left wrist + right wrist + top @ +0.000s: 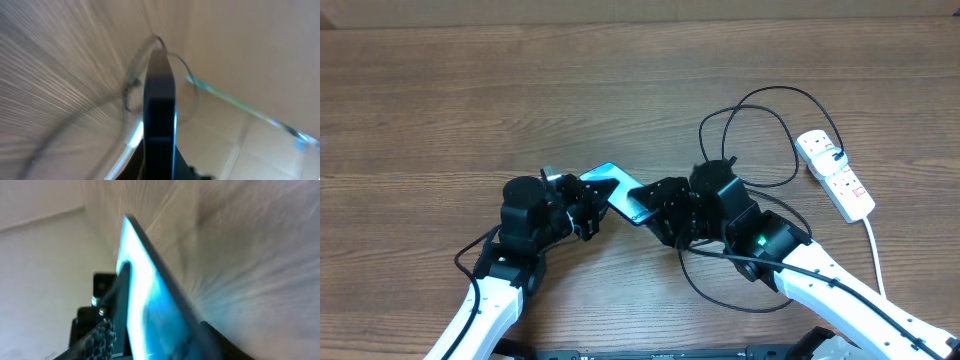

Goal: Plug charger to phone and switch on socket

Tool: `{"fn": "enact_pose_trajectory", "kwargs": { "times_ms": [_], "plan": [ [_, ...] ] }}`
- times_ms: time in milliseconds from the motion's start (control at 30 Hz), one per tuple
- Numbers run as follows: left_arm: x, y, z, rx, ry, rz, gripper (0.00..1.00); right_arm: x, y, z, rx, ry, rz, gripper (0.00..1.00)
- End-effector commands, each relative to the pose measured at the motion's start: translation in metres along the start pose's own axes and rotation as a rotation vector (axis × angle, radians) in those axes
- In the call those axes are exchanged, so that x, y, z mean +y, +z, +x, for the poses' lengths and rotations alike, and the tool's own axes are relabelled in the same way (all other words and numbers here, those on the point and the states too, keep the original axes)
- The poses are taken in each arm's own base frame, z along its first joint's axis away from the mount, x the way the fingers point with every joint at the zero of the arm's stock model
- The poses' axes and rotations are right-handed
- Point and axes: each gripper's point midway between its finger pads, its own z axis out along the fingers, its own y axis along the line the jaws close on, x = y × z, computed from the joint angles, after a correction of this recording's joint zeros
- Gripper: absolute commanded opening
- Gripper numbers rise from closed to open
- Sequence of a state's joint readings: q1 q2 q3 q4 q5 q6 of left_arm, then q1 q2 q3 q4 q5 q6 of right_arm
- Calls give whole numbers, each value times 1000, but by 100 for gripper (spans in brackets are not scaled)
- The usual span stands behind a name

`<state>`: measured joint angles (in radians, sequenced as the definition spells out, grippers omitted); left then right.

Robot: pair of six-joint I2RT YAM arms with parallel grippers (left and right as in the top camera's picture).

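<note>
We see the slim flat phone with black edges and a glowing blue screen (620,193) tilted above the middle of the brown wooden table (470,100). Our left hand (588,208) is closed on one end and our right hand (655,210) is letting go of the other. The long thin black cable (701,128) curls in round loops nearby. The long white plastic power strip with little red switches (836,176) lies by the right edge.

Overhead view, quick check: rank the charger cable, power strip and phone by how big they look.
1. charger cable: its loops spread widest.
2. power strip.
3. phone: counting only the part that shows. Its ends are covered, so second versus third is unsure.
</note>
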<state>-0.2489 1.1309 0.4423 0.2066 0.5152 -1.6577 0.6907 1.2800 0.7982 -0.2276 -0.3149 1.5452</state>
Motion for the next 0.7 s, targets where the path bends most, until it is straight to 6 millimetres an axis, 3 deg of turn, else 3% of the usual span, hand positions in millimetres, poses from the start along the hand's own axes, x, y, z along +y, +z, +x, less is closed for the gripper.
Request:
{"fn": "enact_pose_trajectory", "kwargs": {
  "times_ms": [0,67,133,267,433,500,667],
  "plan": [
    [16,-5,-31,-172,128,-83,6,4,-12,-52,-321,-384,53,66],
    [34,-9,-36,-185,87,-151,6,2,-26,-84,-514,-574,150,84],
    [39,-11,-36,-161,106,-173,4,0,-38,-103,-631,-706,245,88],
    [37,-13,-28,-84,113,-158,4,-20,-45,-133,-735,-739,397,75],
    [33,-12,-11,24,106,-133,4,-61,-20,-173,-595,-605,484,68],
    [33,-12,-8,39,107,-132,4,-79,-11,-188,-511,-526,501,61],
    [33,-12,-8,39,103,-132,4,-109,6,-201,-420,-448,535,59]
  ]
}}
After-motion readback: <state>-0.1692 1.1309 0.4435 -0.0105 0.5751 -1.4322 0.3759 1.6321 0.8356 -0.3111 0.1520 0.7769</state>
